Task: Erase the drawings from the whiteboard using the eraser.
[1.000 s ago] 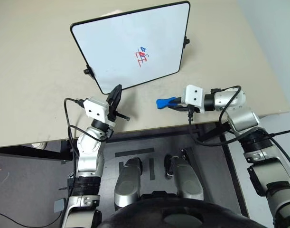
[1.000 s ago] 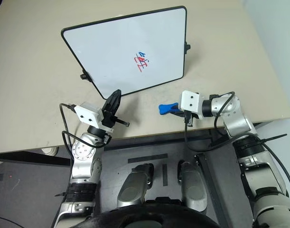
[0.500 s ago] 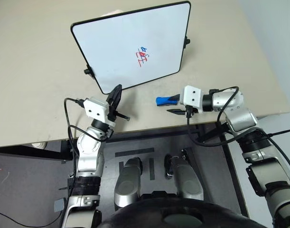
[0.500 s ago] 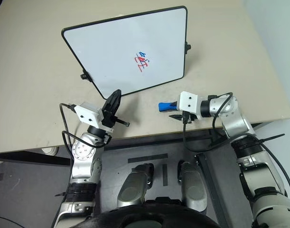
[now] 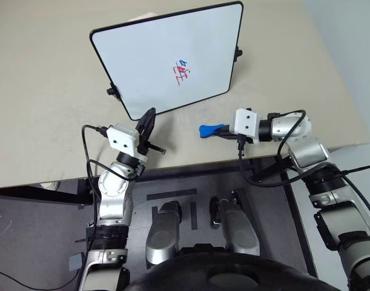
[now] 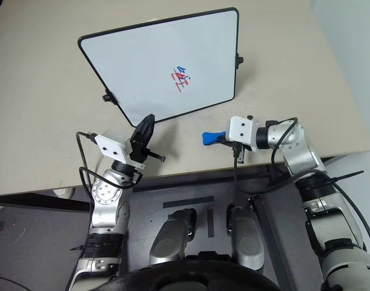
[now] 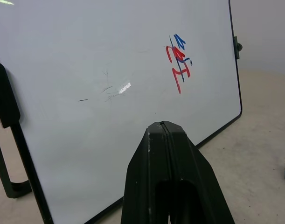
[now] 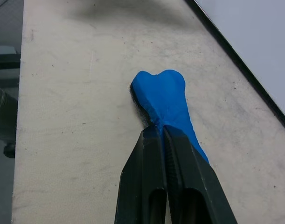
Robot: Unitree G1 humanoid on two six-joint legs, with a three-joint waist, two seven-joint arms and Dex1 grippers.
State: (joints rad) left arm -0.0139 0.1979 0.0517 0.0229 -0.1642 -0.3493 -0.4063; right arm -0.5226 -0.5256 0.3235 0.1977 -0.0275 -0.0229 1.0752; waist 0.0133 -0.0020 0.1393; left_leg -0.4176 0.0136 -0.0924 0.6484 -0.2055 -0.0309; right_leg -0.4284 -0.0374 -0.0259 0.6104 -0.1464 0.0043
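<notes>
The whiteboard (image 5: 154, 54) stands tilted on the beige table, with the red and blue drawings (image 5: 182, 74) right of its middle. The blue bone-shaped eraser (image 5: 209, 129) lies on the table in front of the board's lower right corner. My right gripper (image 5: 223, 129) reaches in from the right and is shut on the eraser's near end; in the right wrist view the fingertips (image 8: 154, 135) pinch the eraser (image 8: 163, 95) where it narrows. My left gripper (image 7: 162, 127) is shut and empty, pointing at the board's lower edge, with the drawings (image 7: 178, 63) up beyond it.
The table's front edge (image 5: 191, 159) runs just nearer to me than both grippers. Bare table (image 5: 45, 91) lies left of the board and to its right (image 5: 294, 79). Black knobs (image 5: 237, 53) stick out from the board's sides.
My right gripper's fingers have closed from open around the eraser to shut on it. The left arm and the board have not moved.
</notes>
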